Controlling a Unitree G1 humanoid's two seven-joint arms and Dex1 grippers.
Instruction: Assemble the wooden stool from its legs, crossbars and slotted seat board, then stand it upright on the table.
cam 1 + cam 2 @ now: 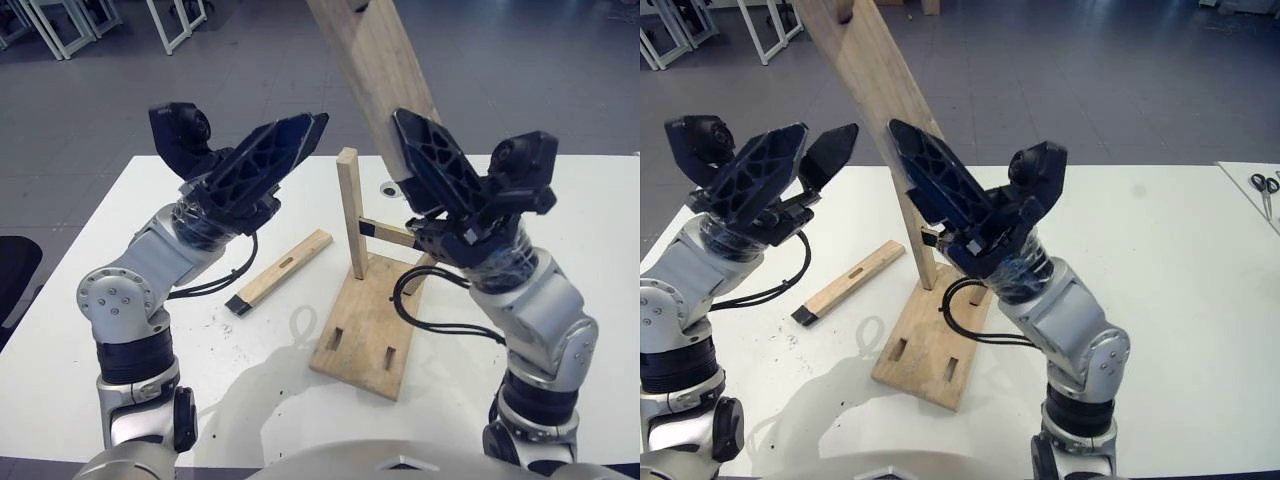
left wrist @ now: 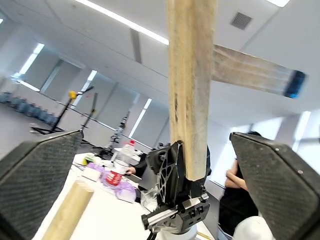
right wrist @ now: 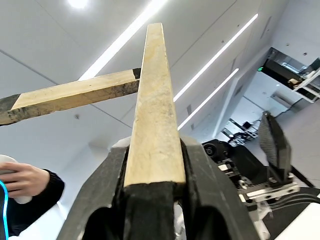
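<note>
**Q.** What does the right claw grasp?

**A.** The right gripper (image 3: pixel 152 170) is clenched on the lower end of the raised leg (image 1: pixel 375 60). This leg leans toward 11 o'clock above the table (image 1: pixel 1180 260). A long crossbar (image 3: pixel 70 97) juts sideways from the leg farther up.

**Q.** And the left claw?

**A.** The left gripper (image 1: pixel 828 138) is released, its fingers spread wide and grasping nothing. It hangs at 9 o'clock of the raised leg, apart from it.

**Q.** Where is the rest of the stool?

**A.** The seat board (image 1: pixel 365 330), with its slots facing up, lies flat on the table between the two arms. A second leg (image 1: pixel 350 215) stands upright at the board's 12 o'clock end. It carries a short crossbar (image 1: pixel 392 234) pointing toward 3 o'clock. A loose bar (image 1: pixel 285 267), slotted and dark at one end, lies flat at 10 o'clock of the board, near it but apart.
</note>
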